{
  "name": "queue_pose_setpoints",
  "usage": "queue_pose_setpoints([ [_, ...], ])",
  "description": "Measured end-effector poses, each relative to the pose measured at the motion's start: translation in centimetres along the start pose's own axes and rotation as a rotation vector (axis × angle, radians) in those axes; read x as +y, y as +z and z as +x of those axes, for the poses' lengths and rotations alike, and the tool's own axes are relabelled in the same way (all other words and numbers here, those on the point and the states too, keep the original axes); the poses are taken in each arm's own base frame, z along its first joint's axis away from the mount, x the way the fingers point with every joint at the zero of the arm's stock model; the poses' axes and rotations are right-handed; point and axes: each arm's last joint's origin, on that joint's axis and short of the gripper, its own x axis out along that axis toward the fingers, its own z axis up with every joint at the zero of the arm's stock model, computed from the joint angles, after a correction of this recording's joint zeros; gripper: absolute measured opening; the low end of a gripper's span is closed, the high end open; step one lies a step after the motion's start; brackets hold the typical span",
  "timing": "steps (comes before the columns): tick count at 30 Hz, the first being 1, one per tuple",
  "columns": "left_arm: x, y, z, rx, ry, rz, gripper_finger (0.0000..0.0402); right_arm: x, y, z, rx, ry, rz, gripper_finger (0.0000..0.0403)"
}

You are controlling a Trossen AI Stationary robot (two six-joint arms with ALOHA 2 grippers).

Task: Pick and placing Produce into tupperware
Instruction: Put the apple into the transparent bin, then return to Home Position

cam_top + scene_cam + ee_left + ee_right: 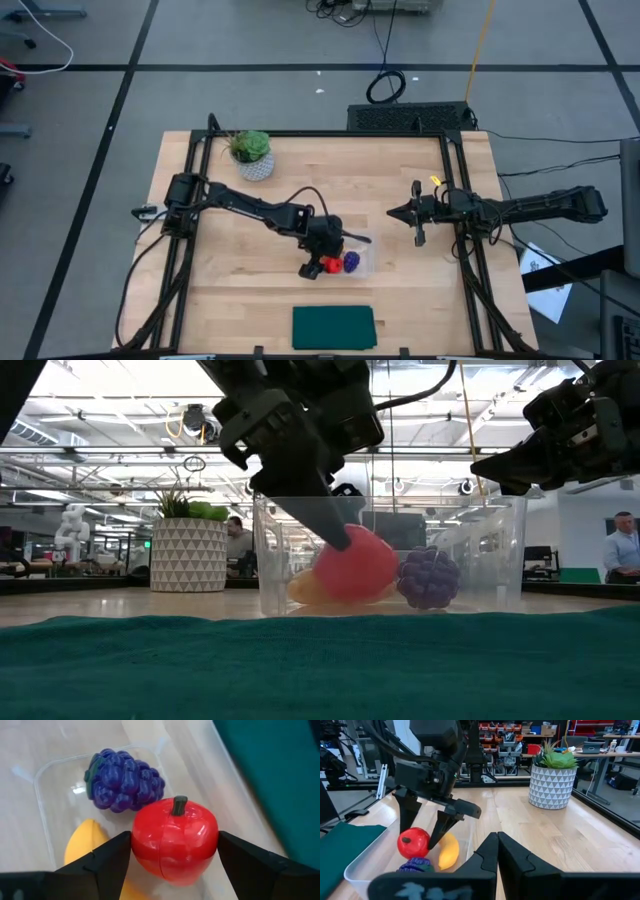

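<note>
My left jaws [172,857] grip the red apple [175,840] inside the clear tub [362,262], beside the banana [86,842] and grapes [122,780] lying in it, while my right jaws [419,236], shut and empty, hover above the counter [240,250].

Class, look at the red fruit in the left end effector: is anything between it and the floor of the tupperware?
Nothing visible blocks it. The left end effector holds the red fruit inside the tupperware, with the banana and grape bunch lying beside it, not clearly under it.
</note>
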Motion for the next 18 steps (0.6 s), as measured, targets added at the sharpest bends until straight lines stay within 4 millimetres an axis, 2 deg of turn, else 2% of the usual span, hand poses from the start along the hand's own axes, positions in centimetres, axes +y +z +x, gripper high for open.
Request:
queue_pose_setpoints([
  [9,0.01,0.04,-0.02,-0.009,-0.025,-0.005,0.0347,0.00,0.00,0.00,0.000,0.000,0.000,0.0000],
  [18,0.14,0.35,-0.32,-0.008,0.036,0.031,0.0354,0.00,0.00,0.00,0.000,0.000,0.000,0.0000],
])
